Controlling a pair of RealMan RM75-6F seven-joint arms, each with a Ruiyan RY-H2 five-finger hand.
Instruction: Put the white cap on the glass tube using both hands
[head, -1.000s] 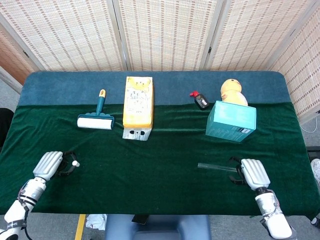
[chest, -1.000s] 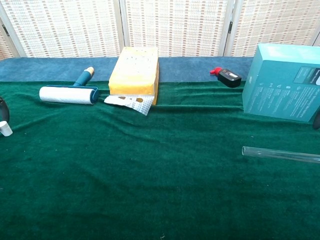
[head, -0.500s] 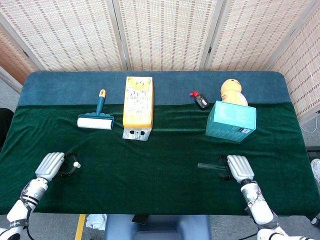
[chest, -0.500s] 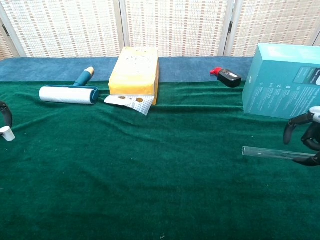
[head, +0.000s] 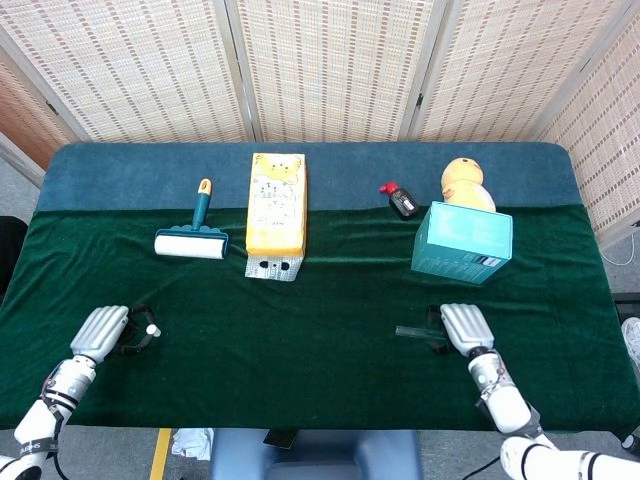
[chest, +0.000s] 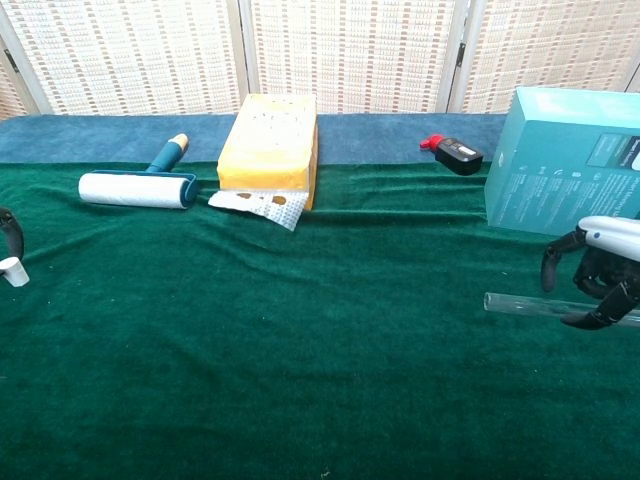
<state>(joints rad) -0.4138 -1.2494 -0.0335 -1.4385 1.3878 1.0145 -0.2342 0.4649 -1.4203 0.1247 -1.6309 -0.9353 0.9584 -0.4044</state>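
The white cap (head: 152, 329) is small and sits at the fingertips of my left hand (head: 100, 330) near the table's front left; the dark fingers curl round and pinch it. In the chest view the cap (chest: 12, 271) shows at the far left edge, with only a dark fingertip (chest: 9, 232) above it. The glass tube (chest: 520, 305) lies flat on the green cloth at the front right. My right hand (chest: 598, 270) arches over the tube's right part, with fingers apart on both sides and not closed on it. In the head view the tube's end (head: 410, 331) sticks out left of the right hand (head: 460, 328).
A teal box (head: 463, 242) stands just behind the right hand. A yellow carton (head: 276, 213) and a lint roller (head: 192, 240) lie at the back left and middle. A small black bottle (head: 402, 200) and a yellow toy (head: 466, 183) sit at the back right.
My right hand has moved left along the tube and now arches over it. The left hand and cap have barely moved.
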